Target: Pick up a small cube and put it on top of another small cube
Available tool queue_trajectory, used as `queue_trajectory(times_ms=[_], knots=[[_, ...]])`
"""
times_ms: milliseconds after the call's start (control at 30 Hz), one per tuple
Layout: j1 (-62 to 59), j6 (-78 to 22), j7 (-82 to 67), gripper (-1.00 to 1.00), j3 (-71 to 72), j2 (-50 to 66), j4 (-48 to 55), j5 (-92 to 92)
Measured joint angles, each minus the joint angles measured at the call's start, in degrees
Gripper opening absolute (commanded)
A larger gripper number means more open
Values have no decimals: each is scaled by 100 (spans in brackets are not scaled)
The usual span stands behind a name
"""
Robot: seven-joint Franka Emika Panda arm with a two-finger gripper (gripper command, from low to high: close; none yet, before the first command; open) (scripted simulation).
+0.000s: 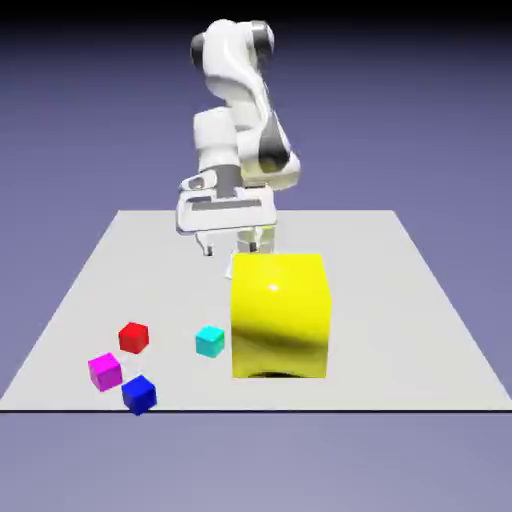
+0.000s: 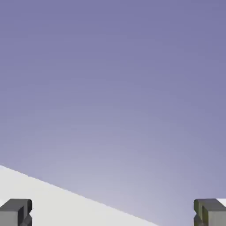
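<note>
The small cyan cube (image 1: 210, 341) rests on the table just to the exterior view's left of the big yellow block. The small magenta cube (image 1: 104, 371) lies farther to the exterior view's left, near the front edge. My gripper (image 1: 231, 246) hangs above the table behind the yellow block, well away from both cubes. Its jaws stand wide open with nothing between them. In the hand view my gripper (image 2: 112, 212) shows only its two grey fingertips (image 2: 16, 212) at the bottom corners, over a strip of white table and the backdrop. Neither cube appears there.
A big yellow block (image 1: 280, 315) stands mid-table, right in front of the gripper. A small red cube (image 1: 133, 337) and a small blue cube (image 1: 139, 394) sit close to the magenta one. The grey table (image 1: 400, 300) ends just in front of the blue cube.
</note>
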Motion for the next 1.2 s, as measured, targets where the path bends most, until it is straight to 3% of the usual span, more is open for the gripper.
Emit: queue_trajectory(times_ms=[700, 1200], knots=[[2936, -1032, -5087, 0, -4324, 609, 275, 876], [4971, -24, -6805, 0, -7214, 610, -364, 673]])
